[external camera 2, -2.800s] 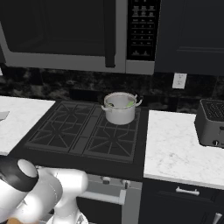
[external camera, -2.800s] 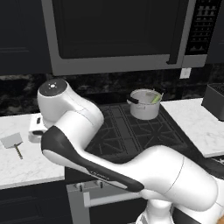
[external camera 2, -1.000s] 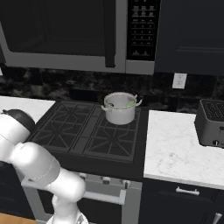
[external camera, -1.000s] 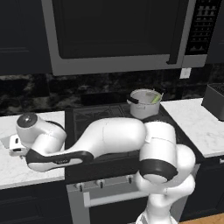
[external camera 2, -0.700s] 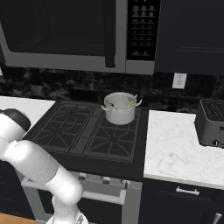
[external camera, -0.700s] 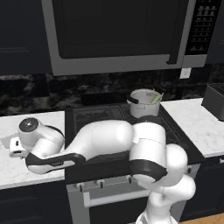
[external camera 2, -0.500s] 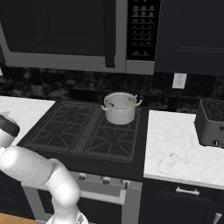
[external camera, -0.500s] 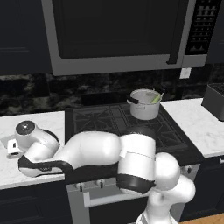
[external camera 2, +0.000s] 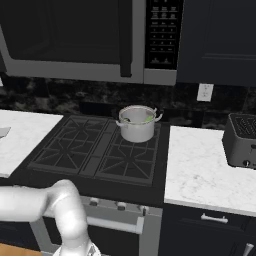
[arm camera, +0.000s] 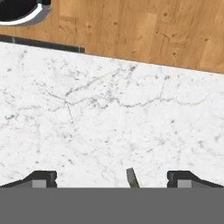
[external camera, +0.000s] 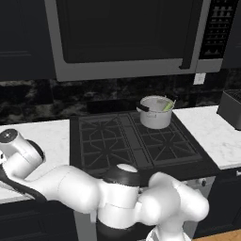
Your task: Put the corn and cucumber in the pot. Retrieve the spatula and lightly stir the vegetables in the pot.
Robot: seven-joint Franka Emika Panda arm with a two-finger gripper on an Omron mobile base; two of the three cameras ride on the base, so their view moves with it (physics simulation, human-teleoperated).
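Note:
My gripper point(arm camera: 111, 178) hangs open over the white marble counter point(arm camera: 109, 118), its fingertips point(arm camera: 41, 177) wide apart. Between them pokes the thin dark end of the spatula point(arm camera: 131, 177) handle; the blade is out of sight. In the left base view my arm reaches far left, and the hand point(external camera: 15, 151) sits low over the left counter, covering the spatula. The silvery pot point(external camera: 155, 112) stands on the stove's back right burner with the yellow-green corn point(external camera: 168, 106) leaning inside it. The same pot point(external camera 2: 137, 125) holds a green tip point(external camera 2: 148, 119). The cucumber is hidden.
The black stove point(external camera: 132, 141) lies between two marble counters. A dark toaster point(external camera 2: 241, 140) stands on the right counter point(external camera 2: 200, 165). A microwave point(external camera: 122, 37) hangs over the stove. The counter's front edge and wooden floor point(arm camera: 140, 30) show beyond my fingers.
My arm has swung further left and down over the left counter, and the hand now covers the spatula in the left base view. The jaws stayed open. The pot has not moved.

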